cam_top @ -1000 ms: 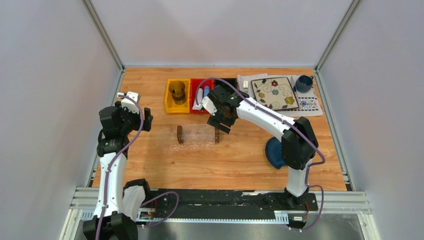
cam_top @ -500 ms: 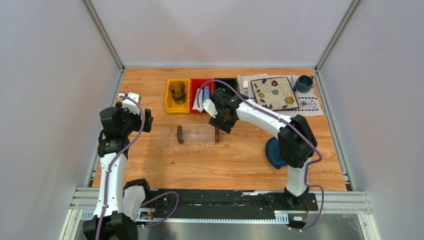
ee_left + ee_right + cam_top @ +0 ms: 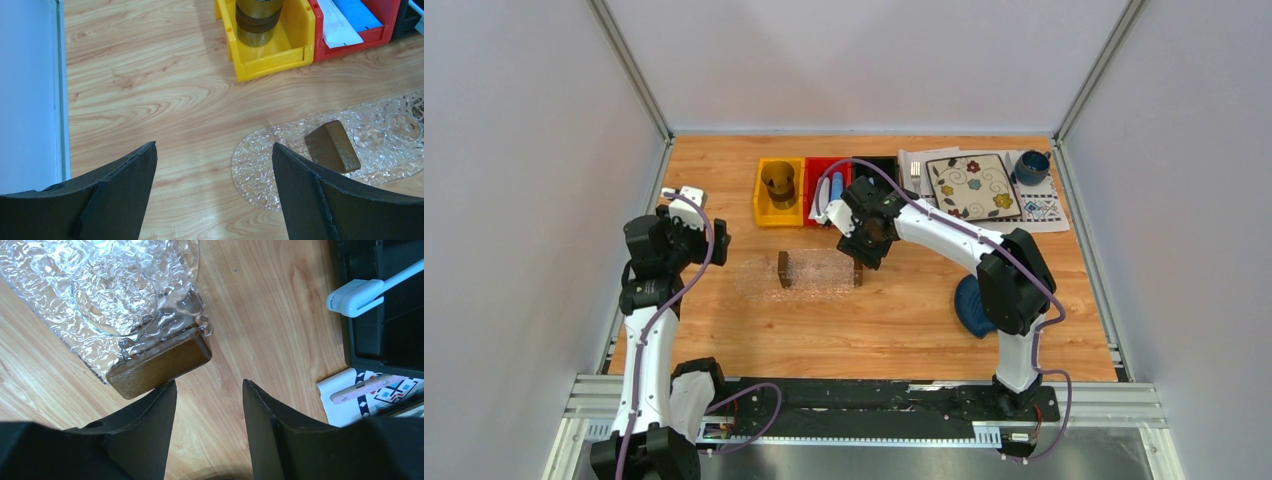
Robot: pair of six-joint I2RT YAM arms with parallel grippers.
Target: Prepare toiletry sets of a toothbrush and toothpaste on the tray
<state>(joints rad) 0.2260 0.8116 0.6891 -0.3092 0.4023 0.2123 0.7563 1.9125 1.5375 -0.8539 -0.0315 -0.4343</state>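
Note:
The clear textured tray lies mid-table with a brown block at each short end; nothing lies on it. It also shows in the left wrist view and the right wrist view. A white tube and a blue tube of toothpaste lie in the red bin. The toothbrush lies in the black bin. My right gripper is open and empty just above the table beside the tray's right block. My left gripper is open and empty, left of the tray.
A yellow bin holds a brass-coloured cylinder. A floral plate on a patterned mat, a fork and a blue cup stand at the back right. A dark blue dish lies by the right arm.
My right gripper has shifted and turned slightly above the tray's right end, uncovering the blue tube in the red bin. The left arm has not moved.

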